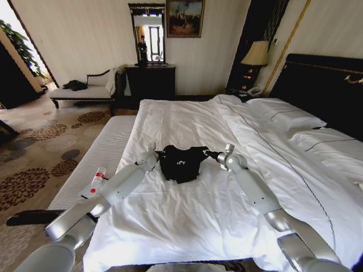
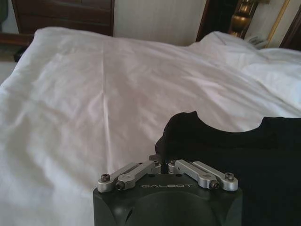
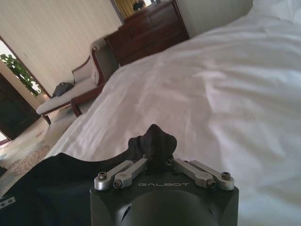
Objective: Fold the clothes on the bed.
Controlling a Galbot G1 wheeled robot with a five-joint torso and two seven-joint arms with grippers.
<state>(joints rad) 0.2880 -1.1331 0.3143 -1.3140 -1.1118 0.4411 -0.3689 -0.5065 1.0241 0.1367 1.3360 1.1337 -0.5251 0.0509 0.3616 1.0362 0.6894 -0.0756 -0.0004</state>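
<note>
The clothes, one black T-shirt [image 1: 181,164] with small white lettering, lie bunched on the white duvet of the bed [image 1: 187,221], near its middle. My left gripper [image 1: 155,154] is at the shirt's left edge. In the left wrist view this gripper [image 2: 162,162] is shut, and the black cloth [image 2: 225,155] starts right at its tips. My right gripper [image 1: 215,154] is at the shirt's right edge. In the right wrist view it [image 3: 157,159] is shut on a raised pinch of the black cloth [image 3: 154,140]. The shirt hangs slightly between both grippers.
A grey-white striped bench [image 1: 93,164] runs along the bed's left side above patterned carpet. White pillows [image 1: 283,113] and a dark headboard [image 1: 329,85] are at the right. A dark dresser [image 1: 150,82], a chaise [image 1: 85,90] and a lamp [image 1: 256,54] stand by the far wall.
</note>
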